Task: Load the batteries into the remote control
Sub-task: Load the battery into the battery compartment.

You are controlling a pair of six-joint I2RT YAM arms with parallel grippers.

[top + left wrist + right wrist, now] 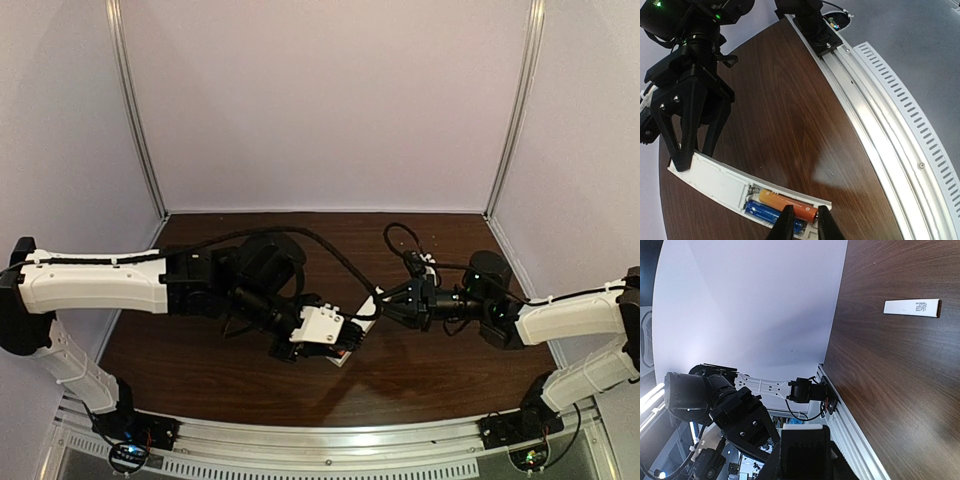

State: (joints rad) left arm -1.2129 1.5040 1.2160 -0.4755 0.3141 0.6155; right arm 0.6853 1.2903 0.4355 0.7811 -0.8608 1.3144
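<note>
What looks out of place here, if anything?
The remote control has its battery bay open, orange battery and blue battery showing; a white cover strip sits alone elsewhere on the table. Nothing looks damaged.

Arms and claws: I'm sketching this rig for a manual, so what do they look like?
The left arm and right arm both pair white shell links with black joints and bases, and black cables loop along each. The left claw has a white block behind slim black fingers. The right claw is all black, with tapering fingers and visible screw heads.
</note>
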